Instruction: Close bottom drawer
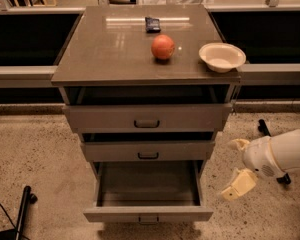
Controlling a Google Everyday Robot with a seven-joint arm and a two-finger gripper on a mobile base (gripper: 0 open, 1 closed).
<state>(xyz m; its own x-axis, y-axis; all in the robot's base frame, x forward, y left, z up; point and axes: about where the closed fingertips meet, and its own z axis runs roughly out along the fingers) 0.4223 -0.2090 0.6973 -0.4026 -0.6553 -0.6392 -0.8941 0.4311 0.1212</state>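
The bottom drawer [119, 214] is sitting pulled far out at the lower centre of the frame, its bare inside showing and its front panel carrying a small dark handle [148, 218] close to the bottom edge. Above it, the middle drawer [148, 150] and the top drawer [147, 118] are standing slightly open, the top one jutting more than the middle one. The gripper [229, 169] is hanging at the lower right of the frame, just beside the bottom drawer's right side and touching nothing, with its two pale fingers [238, 185] spread apart and holding nothing. On the cabinet top [100, 49], in the upper middle of the frame, a round orange-red fruit [163, 47] is lying near a white bowl [222, 57] at the right edge, and a small dark packet [152, 24] is lying behind them.
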